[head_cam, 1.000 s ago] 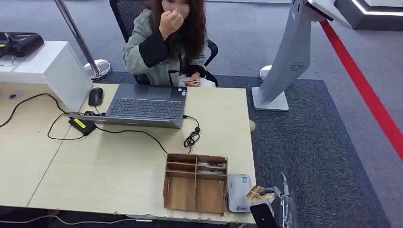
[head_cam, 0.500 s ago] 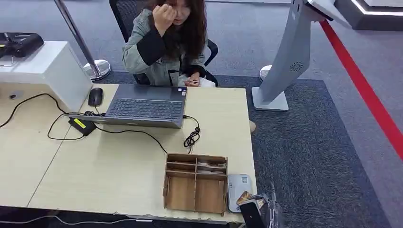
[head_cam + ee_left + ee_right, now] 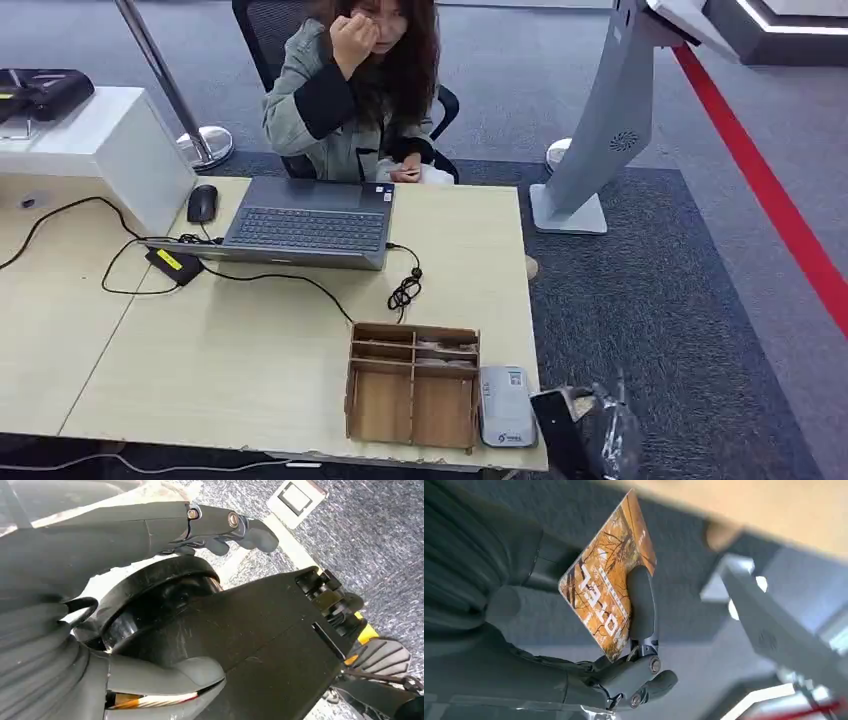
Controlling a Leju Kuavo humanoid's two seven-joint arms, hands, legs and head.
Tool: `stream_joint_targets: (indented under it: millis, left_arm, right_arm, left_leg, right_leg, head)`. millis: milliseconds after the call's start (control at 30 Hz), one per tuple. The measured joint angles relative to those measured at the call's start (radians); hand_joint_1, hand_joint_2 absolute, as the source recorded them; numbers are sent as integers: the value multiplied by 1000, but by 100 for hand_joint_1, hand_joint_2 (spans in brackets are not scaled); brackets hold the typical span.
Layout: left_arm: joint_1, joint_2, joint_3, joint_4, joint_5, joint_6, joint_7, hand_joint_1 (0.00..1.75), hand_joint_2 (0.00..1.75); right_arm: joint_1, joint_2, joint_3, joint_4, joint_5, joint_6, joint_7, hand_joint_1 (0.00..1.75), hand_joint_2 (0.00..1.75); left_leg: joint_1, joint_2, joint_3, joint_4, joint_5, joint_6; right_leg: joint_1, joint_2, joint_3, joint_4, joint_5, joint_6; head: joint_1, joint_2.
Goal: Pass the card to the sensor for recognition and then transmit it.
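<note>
The right hand [image 3: 624, 645] holds one orange card [image 3: 606, 580], a finger pressed across its face, just off the table [image 3: 250, 370] corner, beside the one grey sensor [image 3: 505, 405]. I think the card should come flat over the sensor and wait there. The left hand [image 3: 220, 527] hangs low, open.

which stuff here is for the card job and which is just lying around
For the job:
card, held in the right robot hand
sensor, grey reader on the desk edge

Lying about:
wooden organiser
laptop
mouse
coiled cable
</note>
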Motion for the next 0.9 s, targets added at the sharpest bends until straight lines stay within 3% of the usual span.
stream_joint_targets:
  millis: [33, 133, 267, 533, 900]
  left_arm:
    - [0, 0, 0, 0, 1, 0, 2, 0, 175]
    - [0, 3, 0, 0, -1, -7, 5, 0, 175]
    - [-2, 7, -4, 0, -10, -19, 7, 0, 175]
    - [-9, 14, -24, -1, -41, -43, 6, 0, 175]
    - [-15, 20, -45, -2, -91, -63, -18, 0, 175]
  right_arm:
    - [-15, -34, 2, -53, 36, 0, 81, 175, 175]
    - [-69, -128, 21, -211, 157, 45, 223, 175, 175]
    - [-156, -215, 37, -380, 187, 135, 293, 175, 175]
    - [-338, -293, 92, -482, -9, 228, 361, 175, 175]
    - [-495, -275, 187, -306, -269, 138, 296, 175, 175]
  left_leg:
    - [0, 0, 0, 0, 0, 0]
    - [-1, 1, 0, 0, 0, 0]
    - [-1, 1, 1, 0, 0, 0]
    - [0, 1, 1, 0, 1, 0]
    - [0, 0, -1, 0, 1, 0]
  right_leg:
    - [0, 1, 0, 0, 0, 0]
    - [-1, 1, 0, 0, 1, 1]
    - [0, 1, 1, 0, 1, 1]
    - [0, 1, 1, 0, 1, 1]
    - [0, 0, 0, 0, 1, 1]
  head:
    - [0, 0]
    - [0, 0]
    - [0, 0]
    - [0, 0]
    - [0, 0]
